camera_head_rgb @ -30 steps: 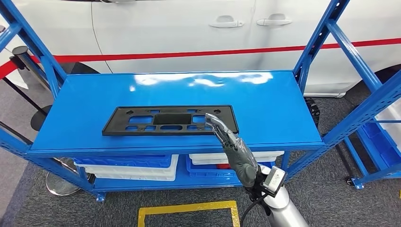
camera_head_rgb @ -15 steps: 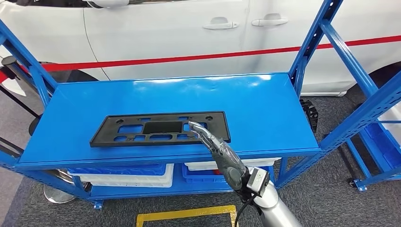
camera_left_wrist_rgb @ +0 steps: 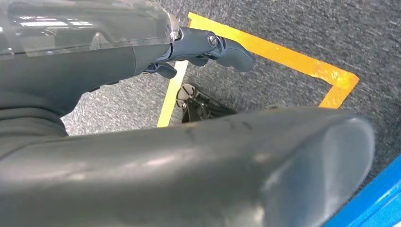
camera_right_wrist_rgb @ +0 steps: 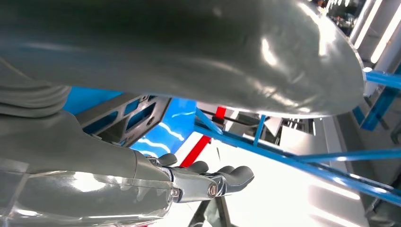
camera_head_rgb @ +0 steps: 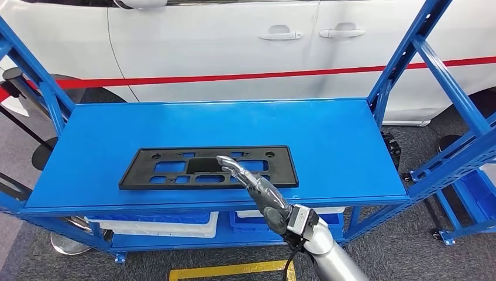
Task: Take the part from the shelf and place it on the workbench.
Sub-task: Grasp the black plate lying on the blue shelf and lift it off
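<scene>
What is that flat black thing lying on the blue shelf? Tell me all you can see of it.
The black part is a long, flat rectangular frame, seemingly matte plastic, pierced by several rectangular cut-outs and small round holes, with a solid raised block near its middle. It lies flat on the blue shelf, towards the front edge. The right hand reaches over its right half with fingers outstretched; whether they touch it is unclear.
</scene>
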Available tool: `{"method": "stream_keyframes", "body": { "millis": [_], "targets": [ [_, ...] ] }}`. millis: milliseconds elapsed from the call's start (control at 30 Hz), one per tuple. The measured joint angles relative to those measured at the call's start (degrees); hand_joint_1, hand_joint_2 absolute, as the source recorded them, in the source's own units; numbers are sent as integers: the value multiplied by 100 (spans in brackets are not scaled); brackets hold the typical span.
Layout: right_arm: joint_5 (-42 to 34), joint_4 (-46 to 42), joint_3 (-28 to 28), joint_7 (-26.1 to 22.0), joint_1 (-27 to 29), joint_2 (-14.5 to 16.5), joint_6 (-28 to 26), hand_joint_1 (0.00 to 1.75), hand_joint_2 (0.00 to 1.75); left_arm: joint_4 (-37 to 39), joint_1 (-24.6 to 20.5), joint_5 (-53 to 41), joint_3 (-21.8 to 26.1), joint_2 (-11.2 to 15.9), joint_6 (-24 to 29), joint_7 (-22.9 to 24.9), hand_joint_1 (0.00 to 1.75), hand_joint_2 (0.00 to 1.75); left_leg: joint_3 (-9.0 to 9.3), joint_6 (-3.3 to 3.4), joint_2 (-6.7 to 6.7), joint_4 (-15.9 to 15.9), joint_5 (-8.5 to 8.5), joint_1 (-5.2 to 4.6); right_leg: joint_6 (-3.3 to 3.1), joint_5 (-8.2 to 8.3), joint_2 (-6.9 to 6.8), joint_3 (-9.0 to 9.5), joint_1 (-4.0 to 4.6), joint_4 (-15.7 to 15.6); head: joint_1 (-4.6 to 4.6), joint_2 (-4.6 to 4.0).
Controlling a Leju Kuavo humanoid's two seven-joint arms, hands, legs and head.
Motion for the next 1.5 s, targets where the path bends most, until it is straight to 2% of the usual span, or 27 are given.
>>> {"method": "stream_keyframes", "body": {
  "millis": [67, 133, 233, 267, 333, 367, 400, 433, 500, 567, 667, 733, 767, 833, 867, 900, 933, 967, 1000, 1067, 1100, 1267, 1333, 1400, 1433, 1467, 1500],
  "targets": [
    [73, 62, 80, 63, -66, 64, -16, 0, 87, 0, -7, -20, 13, -22, 11, -1, 0, 0, 14, -57, -1, 15, -51, -13, -49, 196, 1, 203, 31, -532, -2, 1],
    [177, 146, 161, 153, -157, 146, -74, 0, 175, 0, -21, -56, 16, -31, 16, -2, 0, 0, 7, -123, 4, 0, -68, -15, -84, 160, 17, 221, 51, -632, -3, 1],
    [445, 317, 329, 293, -384, 344, -257, 0, 175, 0, -40, -121, 26, -32, 11, -10, 0, 0, -40, -210, 15, 158, -218, -7, -166, 162, 30, 278, 7, -713, -13, 1],
    [574, 384, 405, 344, -481, 421, -359, 0, 175, 0, -49, -139, 34, -32, 8, -14, 0, 0, -161, -230, 16, 427, -362, -1, -192, 159, 25, 306, -2, -737, -18, 1],
    [837, 525, 567, 440, -648, 544, -584, 0, 175, 0, -58, -175, 49, -32, 0, -16, 0, 0, -565, -264, 18, 1211, -683, 11, -229, 136, 10, 333, 9, -739, -27, 1],
    [976, 597, 653, 491, -706, 593, -701, 0, 175, 0, -56, -192, 55, -32, -1, -15, 0, 0, -748, -280, 18, 1517, -756, 16, -240, 124, 6, 342, 16, -734, -26, 1],
    [1111, 664, 734, 537, -755, 638, -811, 0, 175, 0, -51, -204, 59, -32, 1, -14, 0, 0, -844, -290, 18, 1629, -718, 17, -246, 111, 6, 350, 20, -728, -27, 1],
    [1259, 735, 815, 587, -813, 689, -928, 0, 175, 0, -48, -215, 66, -30, 5, -13, 0, 0, -832, -294, 18, 1517, -569, 18, -247, 97, 11, 360, 22, -717, -27, 1],
    [1551, 894, 977, 674, -973, 806, -1153, 0, 175, 0, -53, -234, 90, -22, 19, -6, 0, 0, -556, -274, 20, 803, -117, 18, -234, 58, 28, 391, 22, -693, -26, 1],
    [1794, 1068, 1129, 720, -1138, 915, -1365, 0, 175, 0, -70, -267, 110, -16, 31, 5, 0, 0, -291, -228, 18, 184, 127, 0, -197, 28, 39, 398, 42, -666, -23, 1],
    [2184, 1340, 1298, 834, -1283, 1027, -1770, 0, 175, 0, -78, -332, 123, -15, 36, 16, 0, 0, -229, -146, 6, 29, 148, -13, -128, 21, 32, 390, 54, -665, -20, 1],
    [2513, 1538, 1388, 965, -1371, 1075, -2108, 0, 175, 0, -73, -383, 138, -15, 35, 16, 0, 0, -199, -84, 13, -22, 173, 13, -71, -82, 19, 339, 49, -529, -17, 0],
    [2706, 1650, 1435, 1046, -1421, 1094, -2299, 0, 175, 0, -74, -406, 145, -14, 34, 16, 0, 0, -184, -53, 19, -45, 184, 27, -42, -215, 12, 239, 43, -308, -17, 0],
    [3118, 1895, 1538, 1241, -1494, 1116, -2675, 0, 175, 0, -79, -449, 155, -13, 32, 16, 0, 0, -179, -21, 24, -48, 182, 22, -4, -554, 4, -107, 20, 400, -15, 0],
    [3327, 2017, 1588, 1353, -1511, 1122, -2837, 0, 175, 0, -81, -468, 158, -11, 31, 16, 0, 0, -178, -14, 23, -46, 179, 20, 6, -666, 3, -281, 10, 736, -15, 1],
    [3526, 2131, 1636, 1464, -1519, 1126, -2974, 0, 175, 0, -81, -489, 161, -11, 29, 16, 0, 0, -175, -13, 20, -45, 175, 19, 10, -677, 2, -382, 4, 912, -14, 1],
    [3727, 2235, 1683, 1587, -1529, 1134, -3098, 0, 175, 0, -81, -504, 164, -10, 27, 16, 0, 0, -167, -16, 16, -42, 169, 19, 8, -583, 2, -383, 0, 883, -14, 1],
    [3930, 2334, 1727, 1715, -1549, 1150, -3214, 0, 175, 0, -78, -520, 169, -10, 23, 16, 0, 0, -155, -23, 12, -38, 160, 19, -4, -399, 1, -274, -2, 635, -14, 1],
    [4148, 2434, 1772, 1854, -1583, 1175, -3333, 0, 175, 0, -76, -541, 175, -10, 19, 16, 0, 0, -143, -38, 10, -33, 146, 19, -24, -182, 0, -87, 0, 236, -14, 0],
    [4616, 2653, 1861, 2151, -1677, 1239, -3574, 0, 175, 0, -78, -588, 187, -10, 8, 16, 0, 0, -138, -87, 9, -13, 117, 0, -67, 65, 1, 237, 23, -450, -16, 0],
    [4819, 2765, 1900, 2274, -1715, 1268, -3674, 0, 175, 0, -82, -613, 191, -10, 4, 16, 0, 0, -142, -114, 9, -9, 109, -6, -83, 94, 2, 311, 34, -618, -18, 0],
    [5293, 3202, 1981, 2491, -1762, 1379, -3864, 0, 175, 0, -85, -693, 198, 0, -9, 17, 0, 0, -159, -249, 14, 48, 25, 11, -187, 102, 10, 347, 36, -712, -22, 1],
    [5370, 3374, 1993, 2517, -1787, 1448, -3882, 0, 175, 0, -86, -722, 201, 7, -18, 17, 0, 0, -375, -299, 19, 539, -265, 19, -231, 109, 3, 370, 20, -741, -28, 1],
    [5430, 3544, 1999, 2534, -1788, 1491, -3898, 0, 175, 0, -84, -756, 202, 7, -25, 18, 0, 0, -755, -329, 19, 1328, -593, 23, -256, 97, -7, 375, 33, -735, -31, 0],
    [5457, 3617, 1999, 2534, -1778, 1499, -3910, 0, 175, 0, -79, -773, 203, 8, -27, 18, 0, 0, -886, -337, 19, 1575, -640, 25, -263, 90, -10, 378, 39, -730, -30, 0],
    [5480, 3675, 1999, 2533, -1769, 1507, -3923, 0, 175, 0, -73, -788, 204, 10, -30, 18, 0, 0, -921, -339, 19, 1611, -576, 25, -267, 82, -9, 380, 43, -722, -30, 0],
    [5503, 3719, 1999, 2533, -1764, 1519, -3944, 0, 175, 0, -70, -801, 207, 15, -30, 18, 0, 0, -837, -334, 19, 1401, -404, 25, -265, 72, -1, 386, 43, -712, -31, 1]
  ]
}}
